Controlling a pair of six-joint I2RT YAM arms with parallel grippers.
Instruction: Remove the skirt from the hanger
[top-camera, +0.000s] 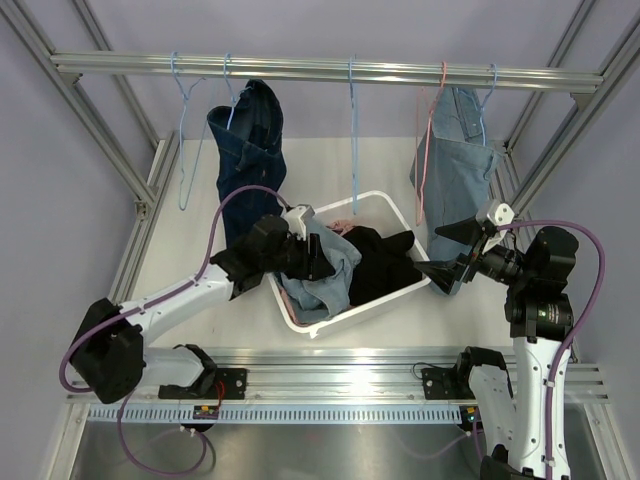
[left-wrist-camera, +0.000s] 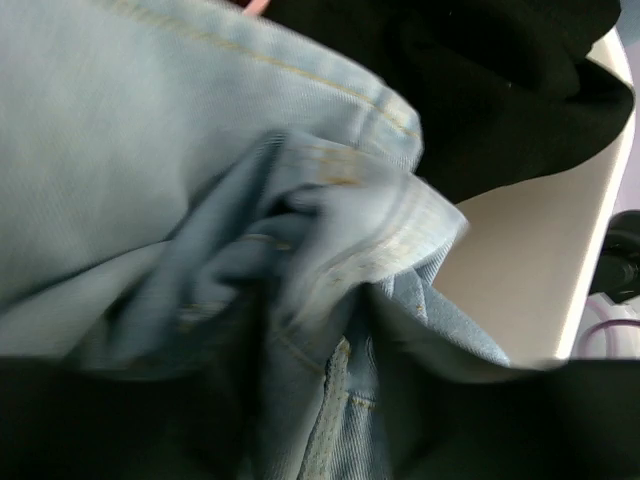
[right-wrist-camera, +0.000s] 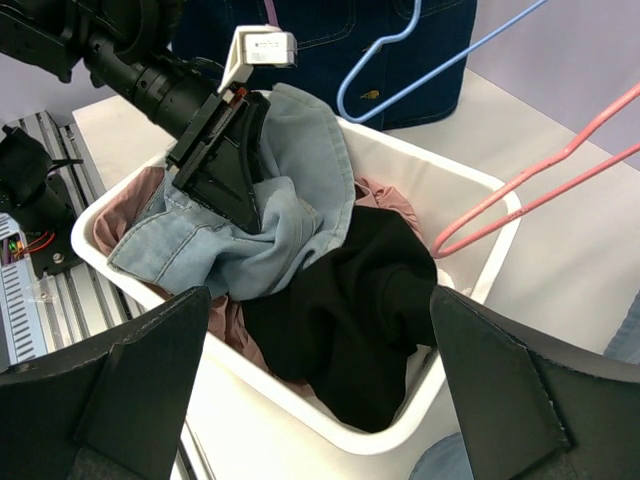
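My left gripper (top-camera: 318, 262) reaches into the white basket (top-camera: 392, 203) and is opening around a fold of a light blue denim skirt (top-camera: 330, 270). In the left wrist view the denim (left-wrist-camera: 330, 230) fills much of the frame and bunches between my dark fingers (left-wrist-camera: 120, 420); the view is blurred. The right wrist view shows the same gripper (right-wrist-camera: 235, 200) pressed into the denim (right-wrist-camera: 290, 215). My right gripper (top-camera: 445, 253) is open and empty just right of the basket. A dark denim skirt (top-camera: 248, 140) hangs at the left of the rail and a pale denim skirt (top-camera: 455, 165) at the right.
The basket also holds a black garment (top-camera: 380, 260) and a pink one (right-wrist-camera: 120, 215). Empty hangers hang from the rail (top-camera: 320, 68): light blue (top-camera: 184, 150), blue (top-camera: 352, 130) and pink (top-camera: 428, 150). Slanted frame posts stand at both sides.
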